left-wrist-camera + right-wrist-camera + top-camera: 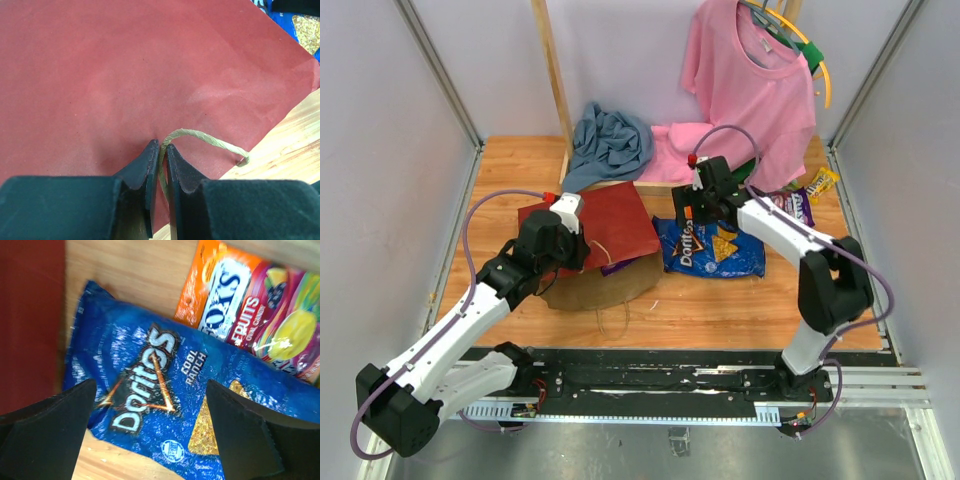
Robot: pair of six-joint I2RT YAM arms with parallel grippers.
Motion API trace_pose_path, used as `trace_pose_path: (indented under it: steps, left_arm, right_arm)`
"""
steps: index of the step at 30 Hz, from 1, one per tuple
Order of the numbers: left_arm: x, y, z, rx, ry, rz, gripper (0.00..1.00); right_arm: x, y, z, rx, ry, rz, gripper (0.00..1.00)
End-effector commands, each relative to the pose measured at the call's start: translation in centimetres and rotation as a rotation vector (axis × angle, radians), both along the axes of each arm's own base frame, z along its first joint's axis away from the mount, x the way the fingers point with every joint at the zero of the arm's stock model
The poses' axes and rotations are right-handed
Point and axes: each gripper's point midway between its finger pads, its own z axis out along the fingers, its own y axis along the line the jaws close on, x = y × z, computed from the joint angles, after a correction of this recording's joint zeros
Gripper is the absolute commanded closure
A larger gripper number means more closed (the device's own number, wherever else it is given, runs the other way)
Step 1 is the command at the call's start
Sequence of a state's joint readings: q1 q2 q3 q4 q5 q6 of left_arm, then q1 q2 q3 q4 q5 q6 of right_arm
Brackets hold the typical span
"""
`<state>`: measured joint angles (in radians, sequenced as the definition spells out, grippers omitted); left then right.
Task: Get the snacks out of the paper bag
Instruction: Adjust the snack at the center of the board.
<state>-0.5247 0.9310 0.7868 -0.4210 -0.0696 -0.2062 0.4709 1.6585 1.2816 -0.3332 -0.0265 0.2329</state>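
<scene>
— where did the paper bag (605, 222) lie?
— on its side on the tabletop (520, 170), mouth toward me; my left hand (161, 150) was pinched shut on its twine handle (210, 139); my right hand (150, 385) hung wide open, empty, over the doritos bag (150, 440), right of that mouth.

Red paper bag (615, 220) on its side, blue Doritos bag (710, 250) flat beside it

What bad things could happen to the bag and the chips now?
The left gripper pinches only the thin twine handle of the paper bag; the twine might slip out or tear, dropping the bag. The right gripper hangs open over the Doritos bag; moving off low, it could drag it into the candy packet beside it.
</scene>
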Motion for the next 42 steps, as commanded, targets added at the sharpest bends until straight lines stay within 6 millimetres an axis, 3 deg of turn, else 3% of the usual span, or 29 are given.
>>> trace_pose_path:
  steps: [1, 5, 11, 19, 28, 35, 42]
  left_arm:
    - [0.2, 0.2, 0.2, -0.001, -0.008, 0.005, 0.83]
    - [0.2, 0.1, 0.2, -0.002, -0.009, 0.004, 0.83]
    - [0.2, 0.0, 0.0, -0.003, -0.002, -0.004, 0.83]
    - [0.2, 0.0, 0.0, -0.002, -0.002, -0.003, 0.83]
    - [0.1, -0.2, 0.0, -0.006, 0.002, -0.013, 0.83]
    - [0.1, -0.3, 0.0, -0.01, 0.003, -0.019, 0.83]
    - [0.1, -0.3, -0.1, -0.01, 0.005, -0.019, 0.83]
  right_arm:
    - [0.1, -1.5, -4.0, -0.104, 0.099, -0.01, 0.07]
    - [-1.6, -2.4, -7.9, -0.129, 0.175, -0.014, 0.08]
    - [-4.9, -5.0, -11.0, -0.136, 0.252, -0.051, 0.07]
    - [-8.4, -9.7, -12.1, -0.08, 0.348, -0.173, 0.08]
    - [-12.0, -13.5, -12.8, 0.015, 0.413, -0.321, 0.08]
    - [-12.1, -17.2, -13.1, 0.07, 0.414, -0.502, 0.06]
    - [-8.8, -20.5, -10.9, 0.084, 0.347, -0.597, 0.04]
